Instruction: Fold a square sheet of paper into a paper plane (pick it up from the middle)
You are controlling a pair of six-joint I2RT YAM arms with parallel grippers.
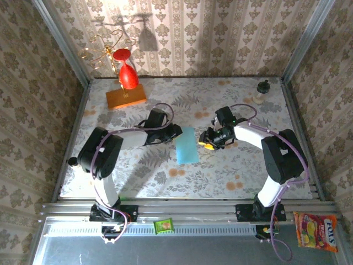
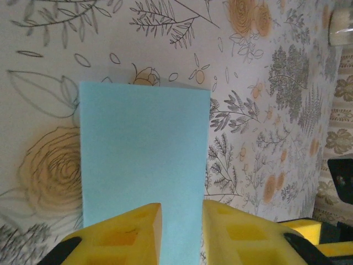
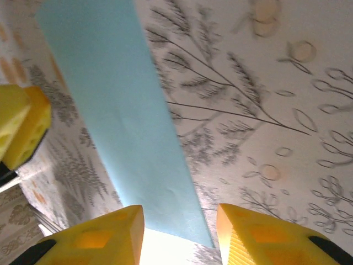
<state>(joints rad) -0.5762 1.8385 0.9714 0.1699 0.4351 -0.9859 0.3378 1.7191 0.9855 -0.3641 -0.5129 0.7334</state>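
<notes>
Before left pincer [image 2: 182, 212], paper sheet [image 2: 144, 160], seemingly flat

There was one light-blue sheet of paper [image 1: 187, 144] at the middle of the one table [image 1: 248, 182]; one orange block [image 1: 126, 97] at far left, with one red wine glass [image 1: 127, 74] on it; one gold wire ornament [image 1: 102, 52] behind; one small dark-capped bottle [image 1: 263, 88] at far right; one green packet [image 1: 164, 225] and one sweets bag [image 1: 316, 231] at the near edge; two robot arms, one left arm [image 1: 105, 154], one right arm [image 1: 281, 154].
</notes>
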